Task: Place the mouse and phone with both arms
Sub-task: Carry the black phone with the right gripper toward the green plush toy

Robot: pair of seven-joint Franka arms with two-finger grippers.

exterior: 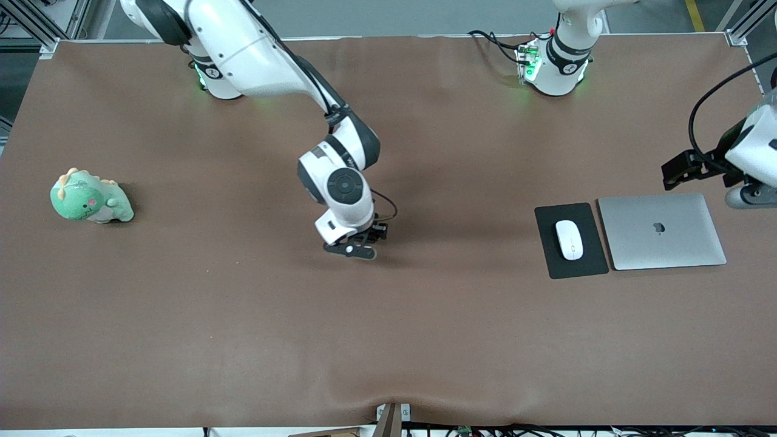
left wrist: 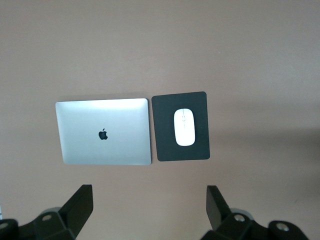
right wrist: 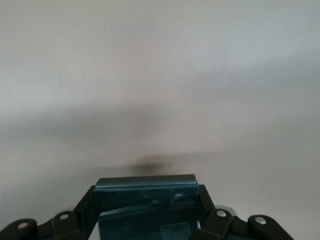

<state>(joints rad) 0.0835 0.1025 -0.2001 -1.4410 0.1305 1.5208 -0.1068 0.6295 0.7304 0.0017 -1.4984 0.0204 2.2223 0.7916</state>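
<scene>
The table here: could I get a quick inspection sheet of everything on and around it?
Surface: brown table, slight ripple at the edge nearest the front camera.
Job's things: white mouse on the black mouse pad; dark phone clamped in the right end effector.
Clutter: closed silver laptop beside the pad; green plush dinosaur toward the right arm's end.
Grippers: right end effector shut on the phone over mid-table; left end effector open, above the laptop and pad.
Cables: black leads at the left arm's base.
Surroundings: metal frame posts at the corners.
</scene>
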